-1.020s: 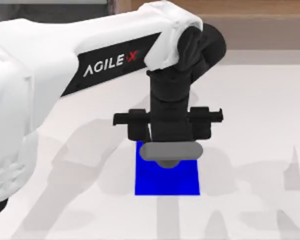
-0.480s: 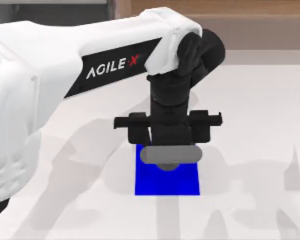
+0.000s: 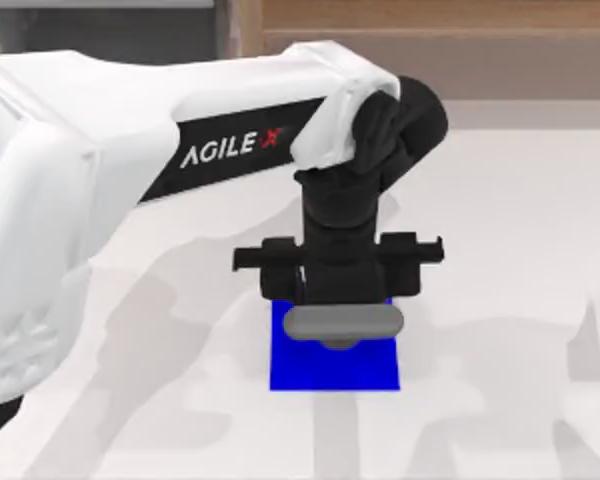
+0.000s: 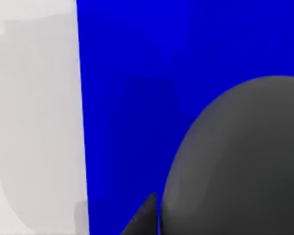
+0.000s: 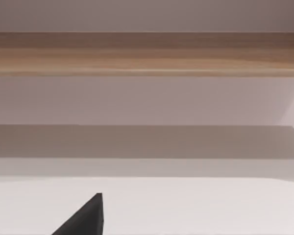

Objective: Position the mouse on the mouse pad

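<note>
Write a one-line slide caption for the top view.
Left gripper holds the grey mouse above the blue mouse pad on the white table.

From up here I see a pale, near-white flat tabletop point(image 3: 520, 230) that fills most of the top view, crossed by soft grey shadows. Beyond its far edge runs a light brown wooden band point(image 3: 430, 20), with a paler beige strip beneath it. At the far left corner sits a dark grey panel point(image 3: 100, 25). In the right wrist view, a horizontal wooden rail point(image 5: 147, 54) crosses a plain pinkish-white wall point(image 5: 147, 100).
</note>
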{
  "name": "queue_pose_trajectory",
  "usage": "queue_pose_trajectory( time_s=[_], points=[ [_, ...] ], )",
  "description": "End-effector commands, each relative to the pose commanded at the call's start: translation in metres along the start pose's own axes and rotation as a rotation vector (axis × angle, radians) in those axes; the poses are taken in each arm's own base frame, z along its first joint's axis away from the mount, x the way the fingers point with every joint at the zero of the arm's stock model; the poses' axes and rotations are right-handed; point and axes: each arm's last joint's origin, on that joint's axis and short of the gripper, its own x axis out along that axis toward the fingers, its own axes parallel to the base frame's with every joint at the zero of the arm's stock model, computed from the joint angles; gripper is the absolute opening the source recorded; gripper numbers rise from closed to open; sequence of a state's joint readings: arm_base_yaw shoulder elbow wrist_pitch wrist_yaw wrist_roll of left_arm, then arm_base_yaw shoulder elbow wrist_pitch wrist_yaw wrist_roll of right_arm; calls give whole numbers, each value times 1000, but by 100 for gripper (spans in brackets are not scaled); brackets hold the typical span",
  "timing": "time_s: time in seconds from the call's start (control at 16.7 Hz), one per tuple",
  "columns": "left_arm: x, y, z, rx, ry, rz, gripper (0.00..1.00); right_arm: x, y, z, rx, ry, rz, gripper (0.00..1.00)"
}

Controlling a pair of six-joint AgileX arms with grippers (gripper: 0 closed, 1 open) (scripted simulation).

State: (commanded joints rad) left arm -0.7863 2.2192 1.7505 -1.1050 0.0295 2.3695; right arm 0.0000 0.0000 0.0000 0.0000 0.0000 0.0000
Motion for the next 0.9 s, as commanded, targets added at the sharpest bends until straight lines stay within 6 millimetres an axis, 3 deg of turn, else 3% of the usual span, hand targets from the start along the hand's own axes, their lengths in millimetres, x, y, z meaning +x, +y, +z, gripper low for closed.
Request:
queue_pose_trajectory(
  time_s=[0.24, 0.48, 0.9],
  points=[
    [15, -1, 0, 0, -16, -17, 0, 0, 0, 0, 0, 0, 0, 100],
    [15, -1, 0, 0, -16, -17, 0, 0, 0, 0, 0, 0, 0, 100],
    [15, -1, 0, 0, -16, -17, 53, 0, 0, 0, 0, 0, 0, 100]
  ],
)
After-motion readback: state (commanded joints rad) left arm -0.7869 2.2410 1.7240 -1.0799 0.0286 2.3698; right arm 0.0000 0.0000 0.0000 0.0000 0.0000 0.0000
